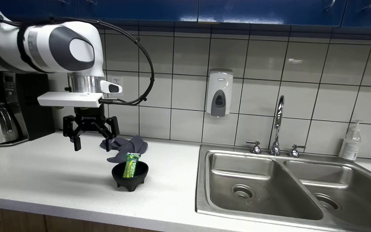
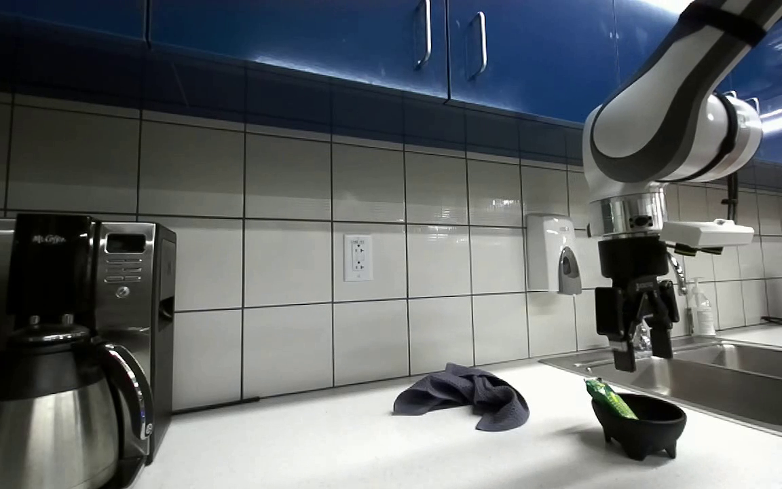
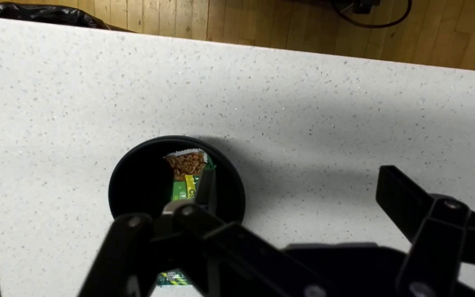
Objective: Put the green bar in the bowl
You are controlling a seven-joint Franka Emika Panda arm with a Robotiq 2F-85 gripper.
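Observation:
The green bar (image 1: 130, 166) leans tilted inside the small black footed bowl (image 1: 130, 183), its top end sticking out over the rim. In an exterior view the bar (image 2: 611, 399) also rests in the bowl (image 2: 645, 436). In the wrist view the bar (image 3: 186, 167) lies in the bowl (image 3: 138, 177), its middle hidden behind a finger. My gripper (image 1: 92, 145) is open and empty, above the counter and higher than the bowl. It also shows open in an exterior view (image 2: 643, 354) and in the wrist view (image 3: 299, 175), with bare counter between the fingers.
A dark grey cloth (image 1: 129, 148) lies behind the bowl, near the tiled wall. A steel double sink (image 1: 201, 180) is set into the white counter (image 1: 43, 174). A coffee maker (image 2: 153, 285) stands at the opposite end. A soap dispenser (image 1: 219, 91) hangs on the wall.

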